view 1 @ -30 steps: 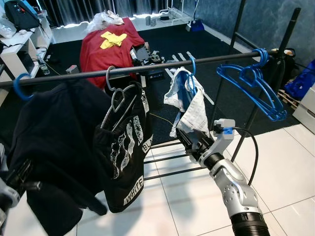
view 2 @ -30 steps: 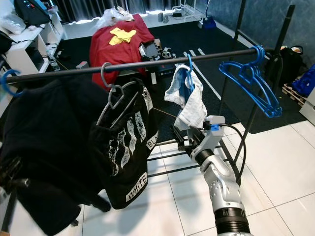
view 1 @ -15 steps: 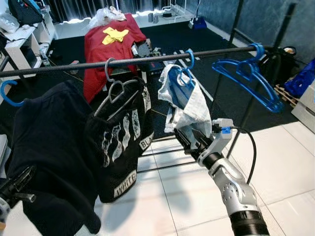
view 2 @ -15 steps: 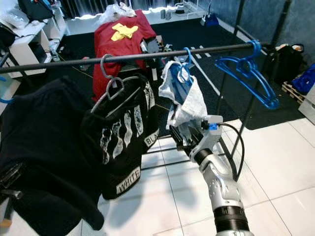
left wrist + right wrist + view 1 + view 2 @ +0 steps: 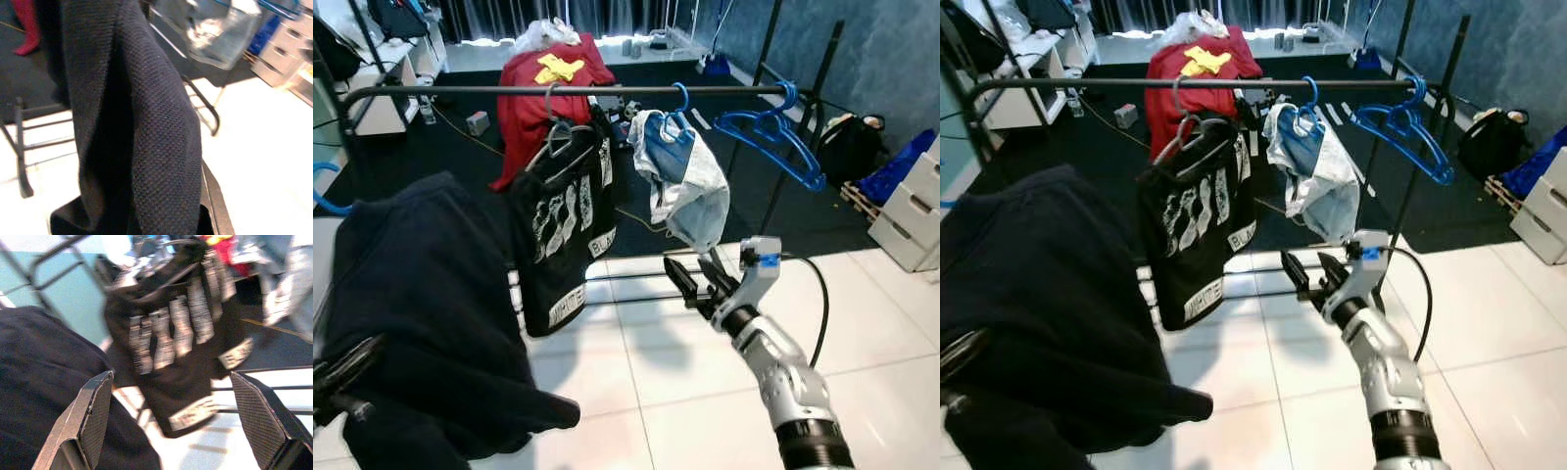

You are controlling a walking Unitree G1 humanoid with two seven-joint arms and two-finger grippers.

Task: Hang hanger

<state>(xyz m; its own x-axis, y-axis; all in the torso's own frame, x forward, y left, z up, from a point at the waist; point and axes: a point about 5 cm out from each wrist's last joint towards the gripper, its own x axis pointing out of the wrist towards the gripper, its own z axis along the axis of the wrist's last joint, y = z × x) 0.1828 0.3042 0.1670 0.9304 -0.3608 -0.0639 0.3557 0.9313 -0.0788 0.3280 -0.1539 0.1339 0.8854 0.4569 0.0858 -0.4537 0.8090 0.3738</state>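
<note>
Right gripper [image 5: 690, 282] now clear of pale garment [image 5: 685, 181], fingers apart, empty | left gripper [image 5: 337, 377] in front of dark garment [image 5: 421, 294], grip unreadable | risk: heavy cloth slipping off before reaching rail [image 5: 509, 89]

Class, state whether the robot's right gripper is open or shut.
Open: the right gripper has its fingers spread wide apart with nothing between them.

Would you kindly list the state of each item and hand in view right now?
Dark garment: off the rail, on a blue hanger behind the left hand.
Right hand: open, empty, below the rail.
Black printed shirt: hanging on the rail.
Light blue garment: hanging on a blue hanger.
Empty blue hangers: hooked on the rail.
</note>
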